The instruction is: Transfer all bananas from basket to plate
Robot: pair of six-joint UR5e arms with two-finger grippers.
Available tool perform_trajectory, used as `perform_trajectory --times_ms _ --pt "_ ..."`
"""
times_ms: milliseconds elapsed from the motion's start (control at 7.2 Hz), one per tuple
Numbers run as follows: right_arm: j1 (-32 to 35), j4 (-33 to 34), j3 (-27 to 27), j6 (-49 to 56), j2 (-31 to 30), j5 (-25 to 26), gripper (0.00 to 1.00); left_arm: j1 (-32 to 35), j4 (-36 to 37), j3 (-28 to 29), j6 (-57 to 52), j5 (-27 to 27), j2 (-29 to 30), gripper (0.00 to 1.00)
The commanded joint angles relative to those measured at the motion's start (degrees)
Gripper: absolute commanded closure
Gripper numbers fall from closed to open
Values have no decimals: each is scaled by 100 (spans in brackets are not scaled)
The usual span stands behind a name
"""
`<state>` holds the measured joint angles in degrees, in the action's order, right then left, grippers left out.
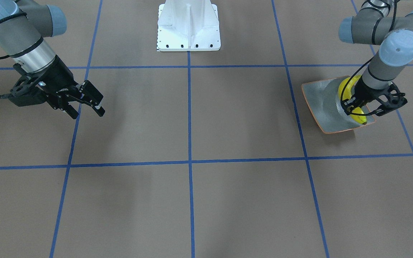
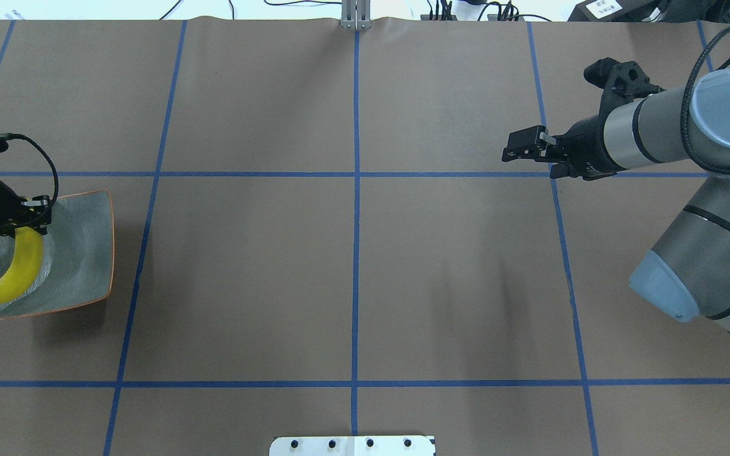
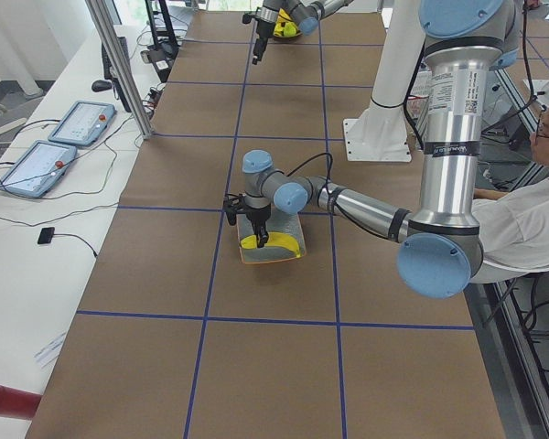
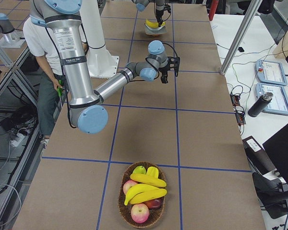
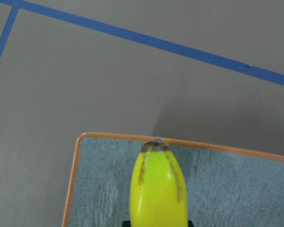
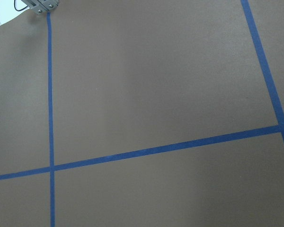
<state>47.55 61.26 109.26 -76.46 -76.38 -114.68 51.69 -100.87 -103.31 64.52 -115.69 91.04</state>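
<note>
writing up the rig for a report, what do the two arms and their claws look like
Both arms are silver-grey tubes with pale blue joint caps and black rings. The left arm carries a black cable looping to its wrist; the right arm has a black cable too. The left claw and right claw are black, two-fingered, with openwork links.

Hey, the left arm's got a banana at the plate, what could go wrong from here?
1. The banana lies near the plate's edge, and its tip seems to reach past the rim in the overhead view; once the left claw lets go it may slide off.
2. The basket's other bananas lie among apples; pulling one could roll fruit out.
</note>
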Motion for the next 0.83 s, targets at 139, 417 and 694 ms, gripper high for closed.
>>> perform_trajectory --times_ms 139,417,694 --pt "0 0 -10 0 -9 6 0 -1 -20 127 -10 3 28 31" --pt "0 0 -10 0 0 7 0 -1 -3 118 -1 3 54 1" --pt "9 0 16 0 0 -2 0 130 32 -109 -10 -76 63 1"
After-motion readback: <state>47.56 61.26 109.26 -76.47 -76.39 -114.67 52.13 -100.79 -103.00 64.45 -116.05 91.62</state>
